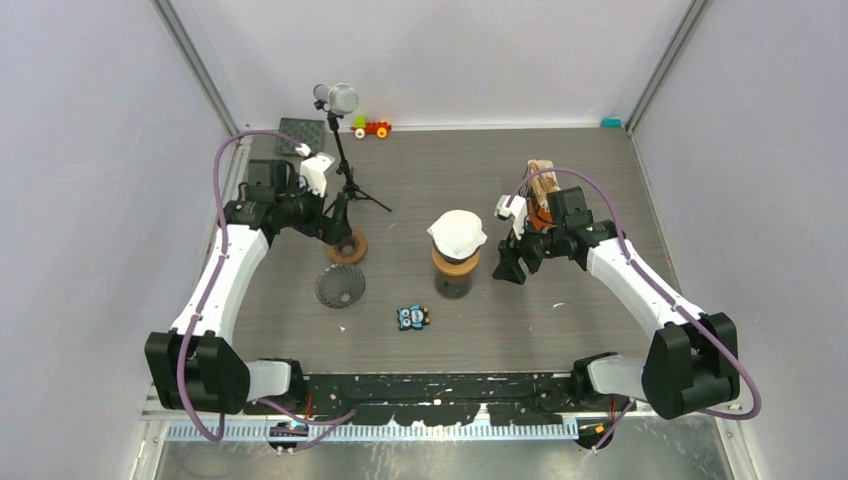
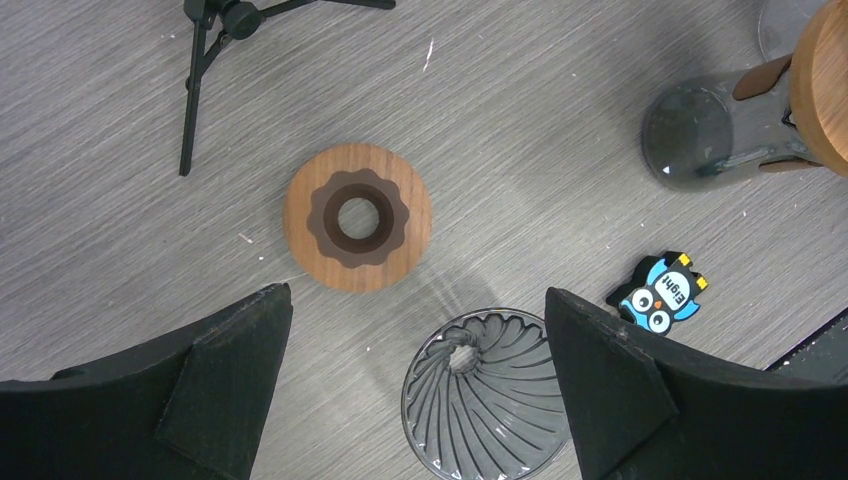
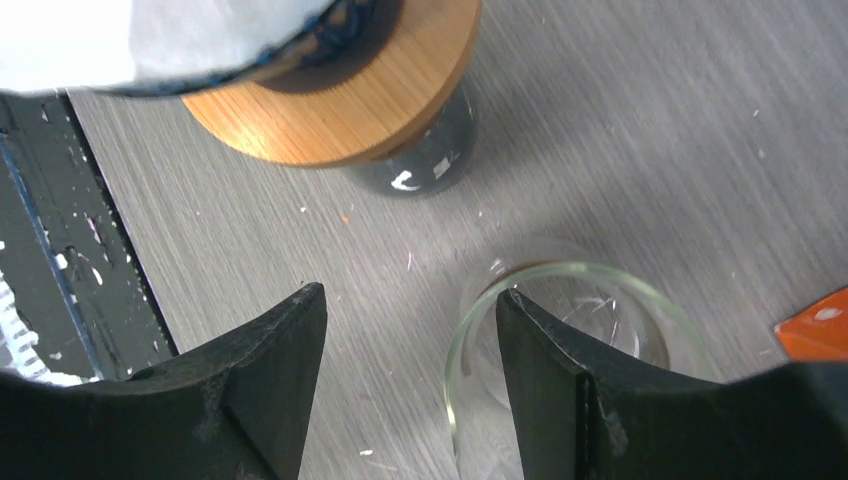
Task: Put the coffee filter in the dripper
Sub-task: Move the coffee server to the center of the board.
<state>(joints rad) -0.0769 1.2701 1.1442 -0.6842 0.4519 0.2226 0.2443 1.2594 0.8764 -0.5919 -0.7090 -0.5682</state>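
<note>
The grey table stands between pale walls. Near its middle, the white coffee filter sits in the dripper on a jar. It is just left of the right gripper, whose jaws are apart and hold nothing. The left gripper is farther off, toward the left edge, wide and empty.

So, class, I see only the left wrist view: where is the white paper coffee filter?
Observer: The white paper coffee filter sits on the wooden-collared dripper atop the dark glass carafe.
Operator: Are the right arm's jaws gripping it?
Observer: No, they stand open and empty, just right of the carafe.
Operator: What tops the black tripod?
Observer: A silver microphone.
</note>
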